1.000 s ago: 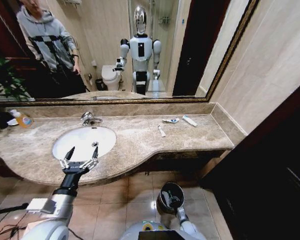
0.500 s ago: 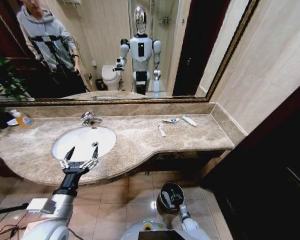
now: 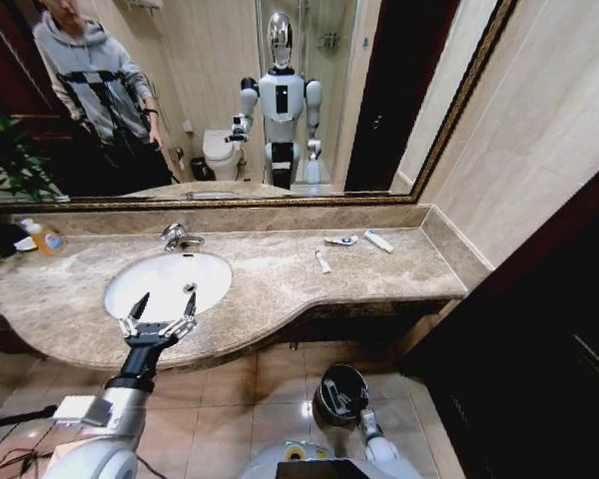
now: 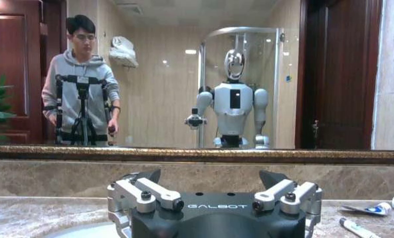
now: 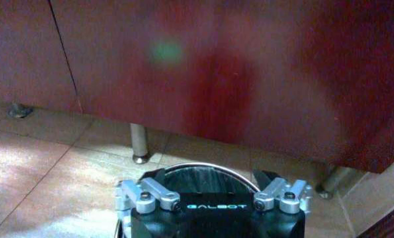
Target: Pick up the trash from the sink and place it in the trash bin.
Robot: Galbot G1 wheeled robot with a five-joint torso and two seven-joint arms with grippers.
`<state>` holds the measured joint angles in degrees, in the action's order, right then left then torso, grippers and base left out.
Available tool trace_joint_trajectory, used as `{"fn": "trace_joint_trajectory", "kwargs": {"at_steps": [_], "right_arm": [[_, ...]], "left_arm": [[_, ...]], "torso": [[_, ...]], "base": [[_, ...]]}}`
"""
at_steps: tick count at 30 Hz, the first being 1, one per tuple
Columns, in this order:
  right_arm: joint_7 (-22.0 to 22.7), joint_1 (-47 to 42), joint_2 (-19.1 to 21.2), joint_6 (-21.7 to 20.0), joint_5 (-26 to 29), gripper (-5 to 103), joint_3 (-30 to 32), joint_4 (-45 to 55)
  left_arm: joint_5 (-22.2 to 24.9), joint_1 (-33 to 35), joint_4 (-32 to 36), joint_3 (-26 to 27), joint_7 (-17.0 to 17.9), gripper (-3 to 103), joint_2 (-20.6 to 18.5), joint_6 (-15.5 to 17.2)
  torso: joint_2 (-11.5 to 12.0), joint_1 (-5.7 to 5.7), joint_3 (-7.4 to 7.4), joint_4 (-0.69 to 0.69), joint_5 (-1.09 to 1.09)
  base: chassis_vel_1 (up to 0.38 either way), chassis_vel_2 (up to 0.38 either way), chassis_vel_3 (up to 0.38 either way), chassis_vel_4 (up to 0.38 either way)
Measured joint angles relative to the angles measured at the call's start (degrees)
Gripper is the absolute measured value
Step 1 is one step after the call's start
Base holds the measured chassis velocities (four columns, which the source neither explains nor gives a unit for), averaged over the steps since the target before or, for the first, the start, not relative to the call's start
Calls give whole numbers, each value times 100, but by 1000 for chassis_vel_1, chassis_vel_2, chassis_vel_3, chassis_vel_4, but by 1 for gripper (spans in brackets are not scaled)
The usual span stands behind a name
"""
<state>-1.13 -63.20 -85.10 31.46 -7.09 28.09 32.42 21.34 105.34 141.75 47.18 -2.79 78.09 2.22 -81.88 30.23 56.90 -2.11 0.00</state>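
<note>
The left end effector hovers with spread fingers over the sink. The right end effector hangs above the trash bin, opening. The trash lies on the counter.

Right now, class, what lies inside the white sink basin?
The sink basin looks bare white inside, with only its drain showing. The open left claw hovers over its near rim and covers that edge, so anything lying there cannot be seen.
</note>
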Motion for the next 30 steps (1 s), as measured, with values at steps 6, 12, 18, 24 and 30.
{"fn": "trace_joint_trajectory", "kwargs": {"at_steps": [6,12,18,24,30], "right_arm": [[10,-115,-6,-17,34,100,2,152],[7,-394,-20,-98,194,100,-14,673],[-63,-1125,-2,-383,644,100,-42,1966],[-63,-1763,177,-547,827,100,-54,3185],[136,-2258,433,-399,818,100,-14,4144]], "left_arm": [[0,0,0,0,0,100,0,0],[0,0,0,0,0,100,0,0],[0,0,0,-1,0,100,0,0],[0,0,0,0,0,100,0,0],[0,0,0,0,0,100,0,0]], "torso": [[0,0,0,0,0],[0,0,0,0,0],[0,0,0,1,1],[0,-1,0,1,0],[0,-1,0,0,1]], "base": [[0,0,0,0],[0,0,0,0],[0,0,0,0],[0,0,0,0],[0,0,0,0]]}}
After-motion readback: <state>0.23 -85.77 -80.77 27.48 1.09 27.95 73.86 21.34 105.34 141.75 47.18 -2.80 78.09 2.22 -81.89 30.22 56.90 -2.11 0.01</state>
